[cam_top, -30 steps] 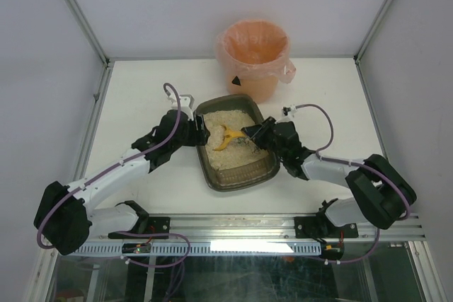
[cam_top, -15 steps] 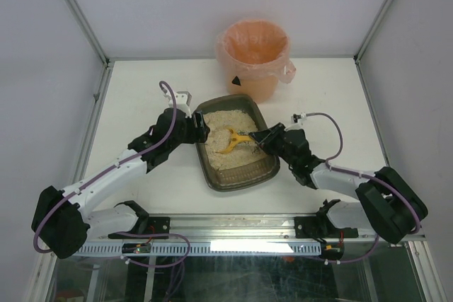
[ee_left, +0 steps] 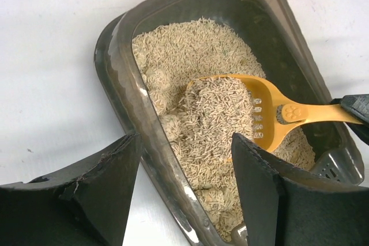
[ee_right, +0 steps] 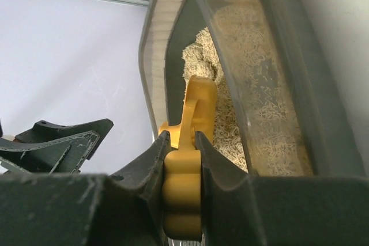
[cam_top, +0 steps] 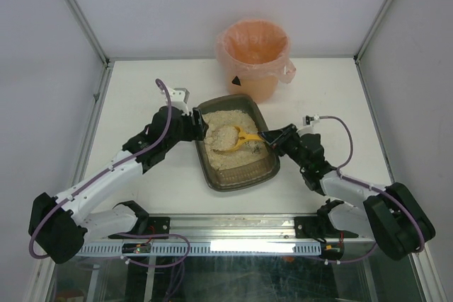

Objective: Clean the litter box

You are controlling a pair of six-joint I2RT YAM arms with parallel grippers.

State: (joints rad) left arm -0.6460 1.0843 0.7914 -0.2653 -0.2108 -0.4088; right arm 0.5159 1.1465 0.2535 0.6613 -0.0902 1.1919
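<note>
Your top view looks down from above and behind both arms. Each wrist camera sits close, facing past its gripper: left gripper (ee_left: 184,142) onto the litter box (ee_left: 118,61), right gripper (ee_right: 181,139) along the scoop (ee_right: 195,105). All share the litter box.

Litter box (cam_top: 239,182): shallow rectangular tray, rounded corners, dark grey-brown translucent plastic. Sat flat and upright on the table (cam_top: 141,90), about midway between left and right edges. Long axis ran far edge to near edge, slightly skewed, near end swung toward the right edge. Held beige, rice-like litter (cam_top: 225,162), surface uneven and clumped, heaped thickest along the left wall. Dark plastic showed bare at the near right corner.
</note>
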